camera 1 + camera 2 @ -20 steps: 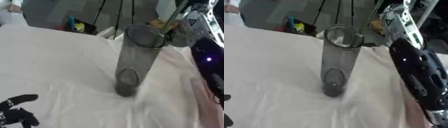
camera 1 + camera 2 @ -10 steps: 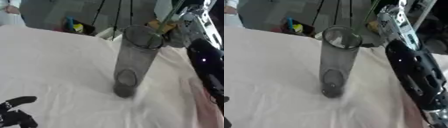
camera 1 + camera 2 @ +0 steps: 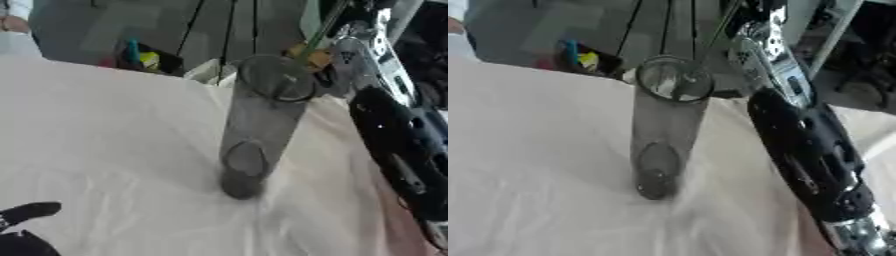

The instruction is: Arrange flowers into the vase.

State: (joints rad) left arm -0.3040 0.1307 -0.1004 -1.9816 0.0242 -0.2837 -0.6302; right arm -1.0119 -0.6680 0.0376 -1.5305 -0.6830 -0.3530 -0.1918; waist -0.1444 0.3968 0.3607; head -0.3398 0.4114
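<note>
The right hand (image 3: 346, 60) is blurred to the right of the vase (image 3: 262, 125) rim; its fingers cannot be resolved. The green stem (image 3: 319, 30) above it is cut off by the top edge.

A smoky grey see-through vase (image 3: 261, 125) stands on the white-clothed counter (image 3: 105, 140), a green stem (image 3: 322, 31) by the black-and-silver right arm (image 3: 798, 135).
</note>
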